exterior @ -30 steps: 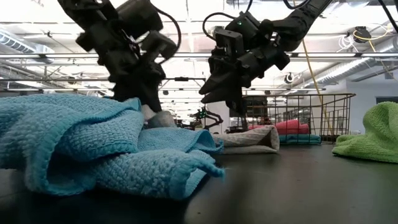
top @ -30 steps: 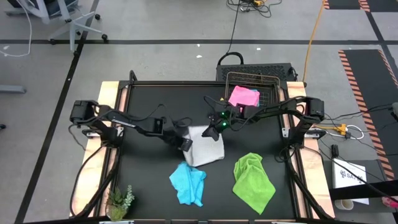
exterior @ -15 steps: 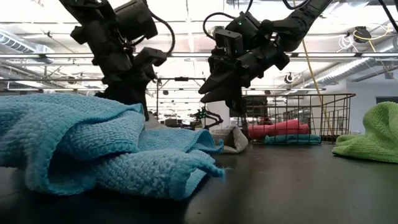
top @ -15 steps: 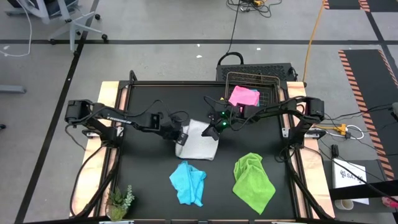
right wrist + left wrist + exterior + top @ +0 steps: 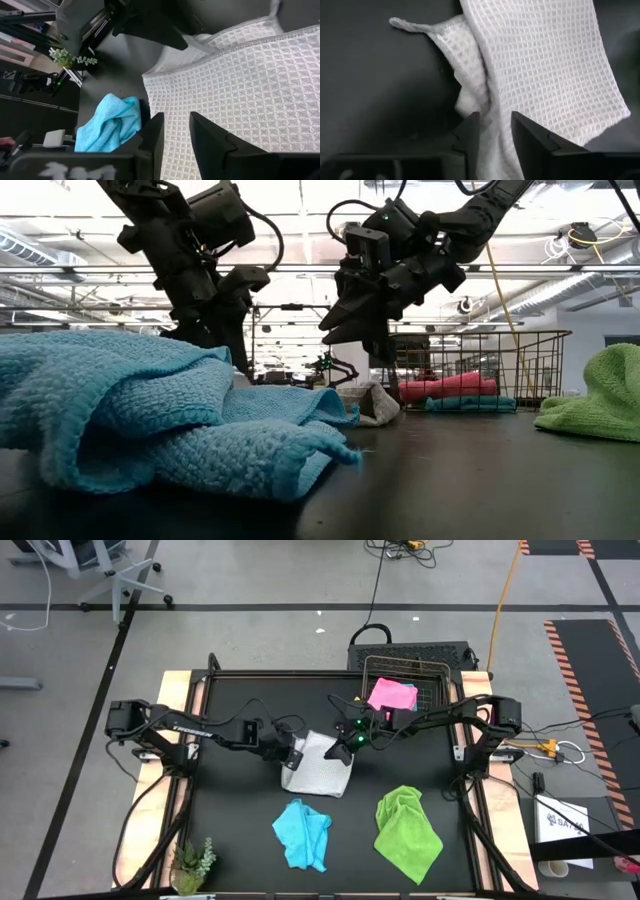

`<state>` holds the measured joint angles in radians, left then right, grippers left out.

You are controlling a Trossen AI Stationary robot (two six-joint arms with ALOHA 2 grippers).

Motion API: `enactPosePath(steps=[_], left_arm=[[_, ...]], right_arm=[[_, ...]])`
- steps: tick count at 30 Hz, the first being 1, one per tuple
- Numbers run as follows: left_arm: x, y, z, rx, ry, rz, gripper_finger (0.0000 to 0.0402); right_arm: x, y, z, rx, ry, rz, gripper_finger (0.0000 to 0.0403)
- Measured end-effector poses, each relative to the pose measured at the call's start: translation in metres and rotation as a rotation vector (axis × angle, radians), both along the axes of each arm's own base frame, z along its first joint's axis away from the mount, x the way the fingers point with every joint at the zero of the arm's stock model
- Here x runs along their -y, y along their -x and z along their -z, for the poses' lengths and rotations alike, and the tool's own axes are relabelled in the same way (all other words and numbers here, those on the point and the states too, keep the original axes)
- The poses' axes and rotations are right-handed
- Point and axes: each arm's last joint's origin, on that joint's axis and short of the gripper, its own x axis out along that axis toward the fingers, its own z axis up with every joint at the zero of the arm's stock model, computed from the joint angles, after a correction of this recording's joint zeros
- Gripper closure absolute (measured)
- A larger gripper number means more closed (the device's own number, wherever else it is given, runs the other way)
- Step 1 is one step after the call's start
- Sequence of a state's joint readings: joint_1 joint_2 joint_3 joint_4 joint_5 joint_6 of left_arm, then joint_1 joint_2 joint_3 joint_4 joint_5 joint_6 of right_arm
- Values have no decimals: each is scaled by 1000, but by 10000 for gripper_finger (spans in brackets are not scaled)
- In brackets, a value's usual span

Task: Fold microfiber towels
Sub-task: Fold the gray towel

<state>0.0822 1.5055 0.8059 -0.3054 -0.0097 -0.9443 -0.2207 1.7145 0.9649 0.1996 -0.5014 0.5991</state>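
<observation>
Five towels (image 5: 318,772) (two in the basket (image 5: 430,690)).

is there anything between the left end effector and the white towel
Nothing visible. The left end effector sits right at the edge of the white towel, its fingers straddling the cloth. The blue towel and green towel lie apart, nearer the table's front.

Folded towel (image 5: 322,772) mid-table between both arms; two towels (image 5: 302,834) nearer front; two (image 5: 391,695) in basket (image 5: 432,688) behind
</observation>
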Motion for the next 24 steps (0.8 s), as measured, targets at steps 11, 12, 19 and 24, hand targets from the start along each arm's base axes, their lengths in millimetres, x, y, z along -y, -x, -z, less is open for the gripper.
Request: enactPosePath(steps=[11,12,19,24], left_arm=[[-6,1,0,-10,-21,-4,322],[-5,2,1,-15,-15,4,329],[-6,9,5,-101,-24,53,340],[-9,8,5,-92,-25,42,293]], right_arm=[[0,0,0,0,-12,10,321],[0,0,0,0,-12,10,321],[0,0,0,0,-12,10,321],[0,0,0,0,-12,11,321]])
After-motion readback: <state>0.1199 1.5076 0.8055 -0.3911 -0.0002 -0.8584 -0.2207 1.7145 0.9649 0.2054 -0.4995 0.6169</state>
